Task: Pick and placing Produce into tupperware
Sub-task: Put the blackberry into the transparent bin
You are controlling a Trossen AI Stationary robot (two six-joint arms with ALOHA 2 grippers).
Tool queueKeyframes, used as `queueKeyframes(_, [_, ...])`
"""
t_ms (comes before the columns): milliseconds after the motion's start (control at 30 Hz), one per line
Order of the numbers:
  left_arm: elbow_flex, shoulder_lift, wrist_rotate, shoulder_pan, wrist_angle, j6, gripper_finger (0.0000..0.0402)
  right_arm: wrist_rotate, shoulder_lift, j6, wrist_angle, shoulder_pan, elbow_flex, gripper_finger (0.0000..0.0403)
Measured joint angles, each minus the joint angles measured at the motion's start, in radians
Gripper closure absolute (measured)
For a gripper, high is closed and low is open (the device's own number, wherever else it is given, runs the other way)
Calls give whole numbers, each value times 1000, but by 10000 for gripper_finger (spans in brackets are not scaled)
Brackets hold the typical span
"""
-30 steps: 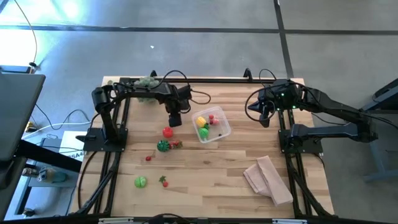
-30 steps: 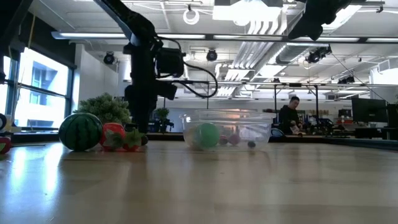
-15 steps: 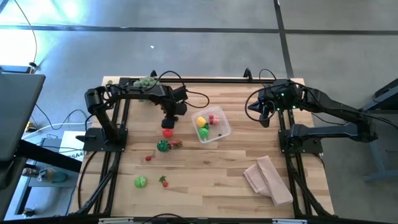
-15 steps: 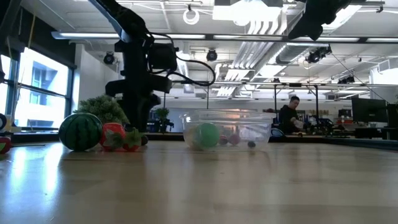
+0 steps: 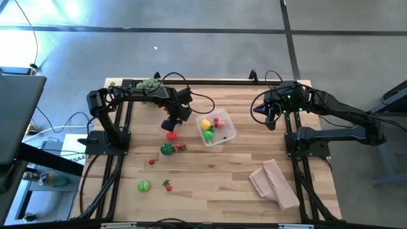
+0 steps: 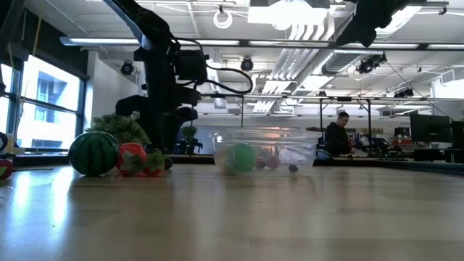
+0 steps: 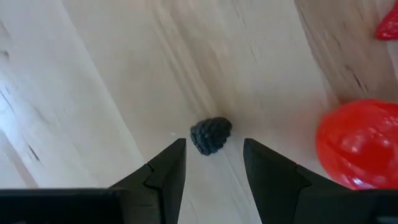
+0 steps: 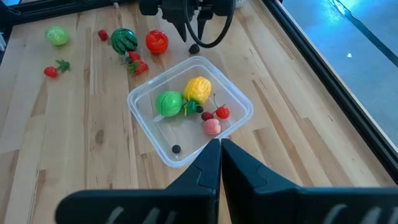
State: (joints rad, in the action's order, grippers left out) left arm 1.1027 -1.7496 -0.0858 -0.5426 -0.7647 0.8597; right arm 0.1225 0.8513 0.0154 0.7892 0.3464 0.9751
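Observation:
My left gripper [image 5: 170, 125] is open and low over the table, just left of the tupperware [image 5: 230, 134]. In the left wrist view [image 7: 214, 144] its fingertips stand on either side of a small dark berry [image 7: 211, 135] without touching it. A red tomato-like ball [image 7: 360, 143] lies close beside the berry. The clear tupperware [image 8: 140, 94] holds a yellow piece, a green piece and small red ones. A toy watermelon [image 5: 166, 149], strawberries [image 5: 180, 147] and a green ball [image 5: 144, 186] lie on the table. My right gripper [image 8: 219, 148] is shut and waits raised at the table's far right [image 5: 269, 119].
A tan folded cloth [image 5: 275, 183] lies near the right front edge. A pale-green spiky plant [image 5: 151, 83] sits at the far edge behind the left arm. Bare wood lies between the tupperware and the cloth. A person [image 6: 337, 136] is in the room beyond.
My left gripper has moved a little toward the table's left, away from the tupperware, turning at the wrist. No object has moved.

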Motion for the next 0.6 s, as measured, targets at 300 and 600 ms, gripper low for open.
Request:
queueKeyframes(300, [0, -48, 18, 0, 14, 0, 252, 0, 0, 0, 0, 0, 0, 399])
queueKeyframes(600, [0, -81, 26, 0, 21, -5, 252, 0, 0, 0, 0, 0, 0, 399])
